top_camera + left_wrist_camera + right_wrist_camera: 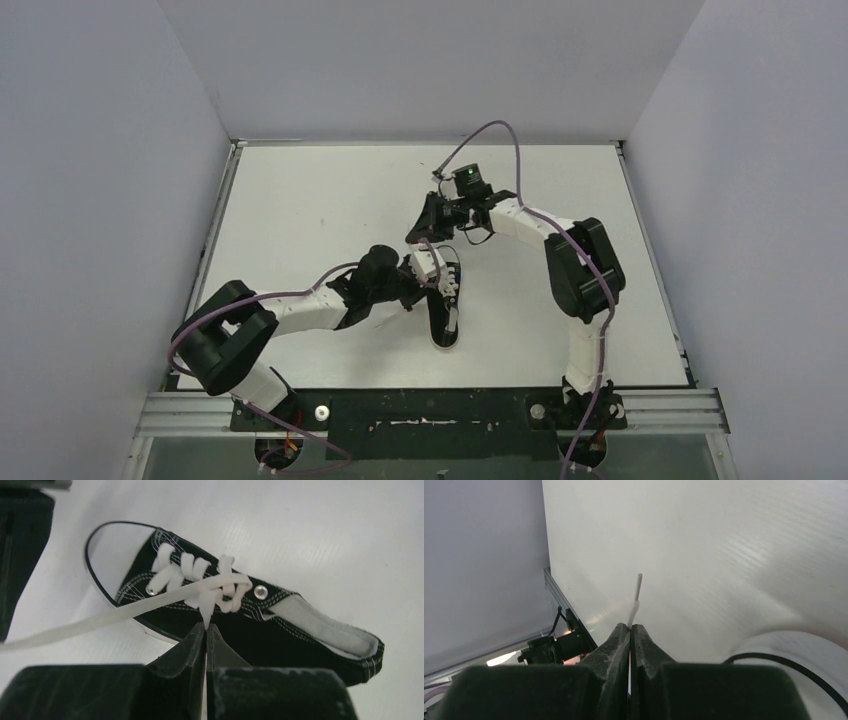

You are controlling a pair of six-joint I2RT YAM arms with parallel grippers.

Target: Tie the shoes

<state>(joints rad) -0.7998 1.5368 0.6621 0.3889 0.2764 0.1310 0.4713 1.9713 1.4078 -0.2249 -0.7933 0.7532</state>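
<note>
Left gripper (206, 626): jaws pinched closed on white lace (206, 605), at the shoe's 9 o'clock.
Black canvas white-soled sneaker (445, 310): lying mid-table (300, 200).
Right gripper (630, 626): clamped on lace tip (637, 594), at 12 o'clock.
Risk: uneven pulling could slip the lace free or drag the sneaker.

I see a white bench (300, 200), faintly ribbed, boxed in by plain grey walls (100, 150) along its left, far and right edges. An aluminium rail (190, 412) runs along the near edge, with a scuffed black plate (440, 410) at its middle.
</note>
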